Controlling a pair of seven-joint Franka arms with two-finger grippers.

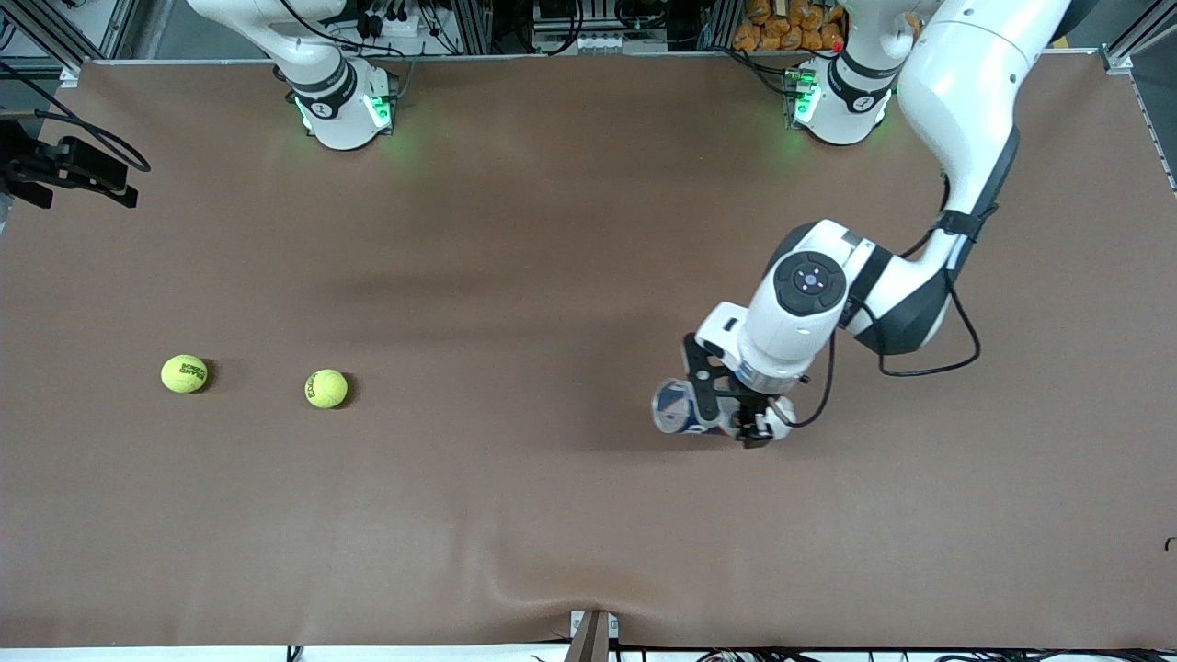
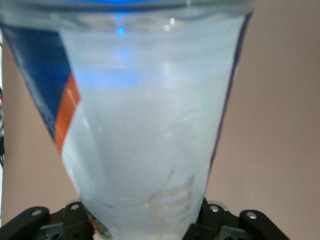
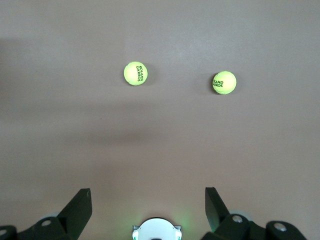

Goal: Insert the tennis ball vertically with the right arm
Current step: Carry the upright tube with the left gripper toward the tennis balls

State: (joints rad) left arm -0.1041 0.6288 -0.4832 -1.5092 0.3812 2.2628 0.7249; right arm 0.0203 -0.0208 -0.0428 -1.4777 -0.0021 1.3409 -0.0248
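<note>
Two fuzzy yellow-green tennis balls with dark print lie on the brown table mat (image 1: 552,515) toward the right arm's end. One ball (image 1: 184,373) sits closest to that end, and the other ball (image 1: 326,388) rests beside it, a little nearer to the front camera and apart from it. Both are round, felt-covered and sit bare on the mat with nothing touching them.

The right gripper (image 3: 147,210) hangs high over the mat, its two dark fingers spread wide apart and holding nothing; this arm waits.

Toward the left arm's end, the left gripper (image 1: 736,418) is clamped on a clear plastic cup (image 1: 679,407) with a blue, orange and white printed band. The cup is tapered and smooth-walled, lies tilted on its side in the grip, some way above the mat, well apart from both balls. A black cable loops from the left arm's wrist.
</note>
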